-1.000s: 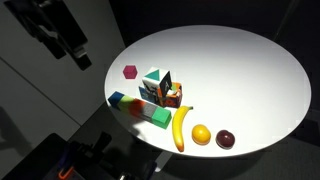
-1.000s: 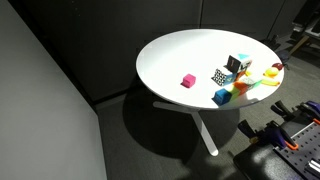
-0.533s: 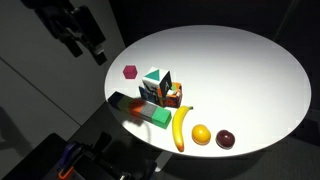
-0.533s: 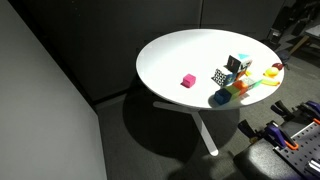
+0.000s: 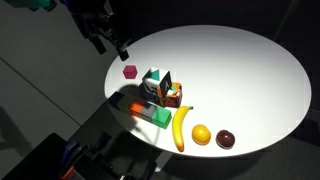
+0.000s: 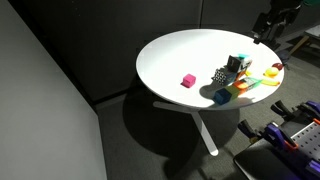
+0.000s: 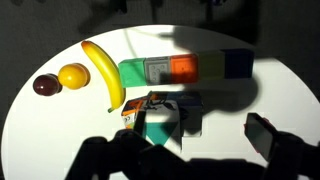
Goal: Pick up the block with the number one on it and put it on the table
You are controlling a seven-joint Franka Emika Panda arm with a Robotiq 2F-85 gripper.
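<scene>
Exterior view, near rim of table (image 5: 240, 60): banana (image 5: 181, 128), orange (image 5: 201, 134) and a dark round fruit (image 5: 226, 139) lie in a row, orange between the other two, banana curving up toward the block cluster.

Just behind the banana: long multicoloured bar (image 5: 150, 113) lies flat near the table edge, its green end nearest the banana.

Behind and against the bar: tight cluster of cubes. Red-orange cube (image 5: 175, 98) sits beside the top end of the banana. The block with the number one (image 5: 152, 80) stands upright in the cluster with teal and white faces showing and a dark face next to them. Cannot tell whether it rests on the table or on another cube. The number itself is not legible.

Further back: small pink block (image 5: 129, 71), alone on the bare white top, near the cluster but apart from it.

Farthest: gripper (image 5: 115, 42) hangs in the air above the far table edge, beyond the pink block, well apart from the block with the number one. It reads as a dark shape in all views; the jaws are wide open, and nothing can be made out in its grip
</scene>
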